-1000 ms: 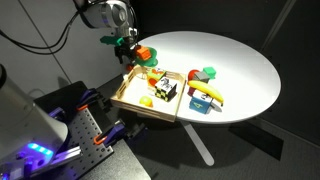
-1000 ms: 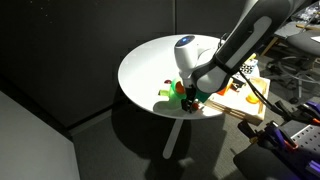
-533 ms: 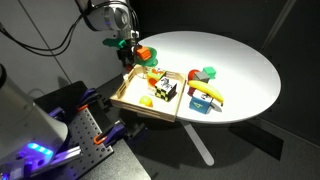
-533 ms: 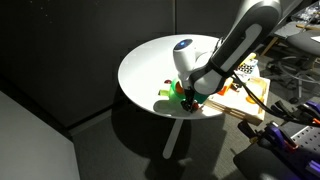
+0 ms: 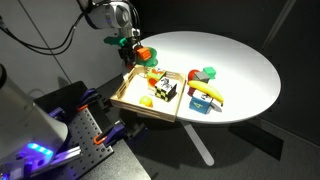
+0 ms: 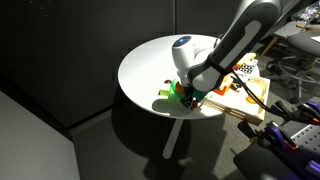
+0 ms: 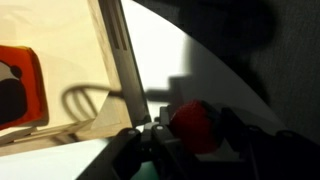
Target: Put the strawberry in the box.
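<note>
The strawberry (image 7: 191, 124), red and round, sits between my gripper's (image 7: 193, 128) two dark fingers (image 7: 150, 142) in the wrist view, and the jaws press on both of its sides. In both exterior views my gripper (image 5: 130, 47) (image 6: 189, 96) is low over the round white table's edge, with the strawberry (image 5: 143, 53) and its green top held in it. The box (image 5: 128, 101), a shallow light wooden tray, lies just beside my gripper. Its near wall (image 7: 122, 55) runs up the wrist view to the left of the strawberry.
The box holds a yellow piece (image 5: 146, 101), a black-and-yellow item (image 5: 166, 90) and an orange-rimmed object (image 7: 22, 84). A small blue box with a banana on top (image 5: 204, 99) and green and red toys (image 5: 205, 73) stand mid-table. The table edge (image 5: 120, 62) drops off by my gripper.
My jaws have come together on the strawberry. The arm has hardly moved.
</note>
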### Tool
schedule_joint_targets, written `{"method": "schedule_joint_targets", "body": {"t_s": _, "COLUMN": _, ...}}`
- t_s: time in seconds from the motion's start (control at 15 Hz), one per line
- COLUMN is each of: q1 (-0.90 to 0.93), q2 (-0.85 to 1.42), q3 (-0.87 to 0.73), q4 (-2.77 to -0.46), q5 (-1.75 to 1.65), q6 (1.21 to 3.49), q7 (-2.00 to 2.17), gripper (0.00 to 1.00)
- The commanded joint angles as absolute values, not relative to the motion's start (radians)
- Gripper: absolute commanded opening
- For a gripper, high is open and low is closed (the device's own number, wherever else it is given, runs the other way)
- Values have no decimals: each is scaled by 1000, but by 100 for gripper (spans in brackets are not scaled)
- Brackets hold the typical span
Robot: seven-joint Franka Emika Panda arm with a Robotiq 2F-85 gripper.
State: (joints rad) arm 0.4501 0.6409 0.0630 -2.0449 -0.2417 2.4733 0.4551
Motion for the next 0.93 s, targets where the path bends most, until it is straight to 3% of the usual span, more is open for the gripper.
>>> {"method": "schedule_joint_targets", "body": {"t_s": 0.0, "q1": 452, "q2": 551, "q3": 68, "q4": -2093, "q5": -226, "q6": 2420, "q7": 441, "gripper": 29}}
{"method": "schedule_joint_targets", "body": {"t_s": 0.87, "q1": 348, "q2": 346, "q3": 64, "q4": -2275, "q5": -229, "q6": 2343, "q7": 442, "gripper": 29}}
